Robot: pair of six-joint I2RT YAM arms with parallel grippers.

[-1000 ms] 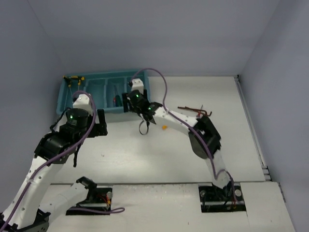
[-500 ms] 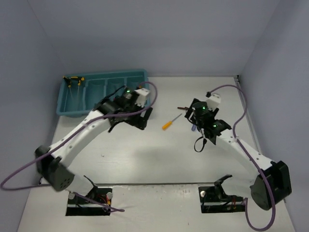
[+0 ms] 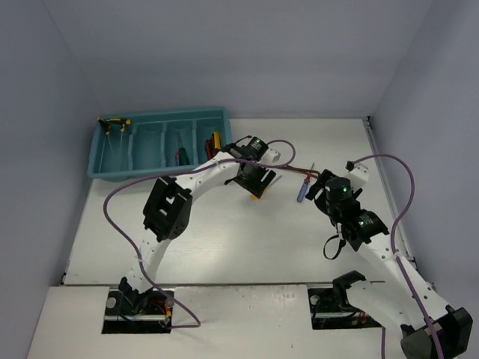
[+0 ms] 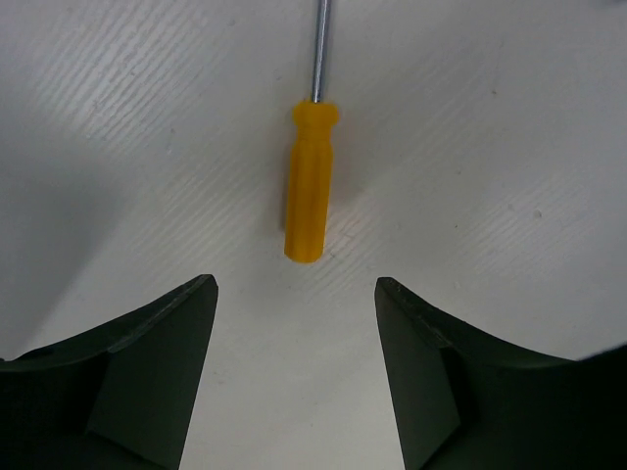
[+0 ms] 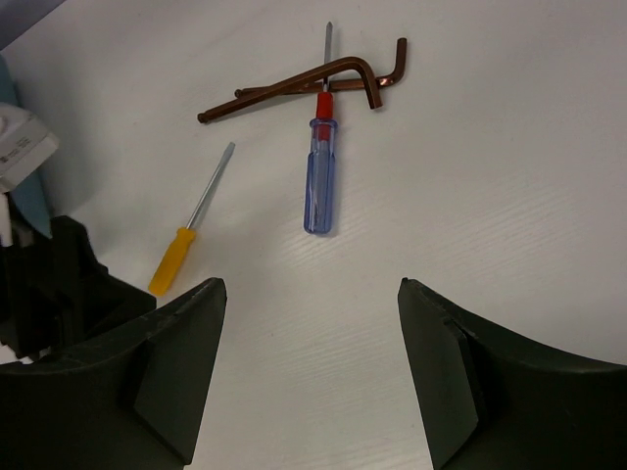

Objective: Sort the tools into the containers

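Lying flat on the white tabletop (image 3: 224, 239), a yellow screwdriver (image 4: 309, 186) is recorded directly ahead of the left tool (image 4: 294, 294). The butt of its handle is turned toward the tool and its steel shaft points away. The left tool is held spread wide, nothing is pinched, and the handle is not touched by either finger.

The right tool (image 5: 312, 294) is likewise held spread and nothing is gripped. Ahead of it a blue screwdriver (image 5: 320, 186) is seen, with a clear blue handle and a red collar, apart from both fingers. Its shaft is crossed by two brown L-shaped hex keys (image 5: 284, 90); which lies on top cannot be told. The yellow screwdriver (image 5: 171, 262) is noted to the left of the blue one in this view, near but not touching it.

From above, the left tool (image 3: 254, 183) is located near the middle of the tabletop, just off the near right corner of the teal tray (image 3: 172, 113). The right tool (image 3: 318, 193) is placed just beside the blue screwdriver (image 3: 302, 187).

The tray is set at the far left of the tabletop. Yellow-and-black handles (image 3: 114, 123) are seen in its leftmost compartment, a green-and-red item (image 3: 178, 155) in the third, and red and yellow handles (image 3: 215, 140) in the rightmost.
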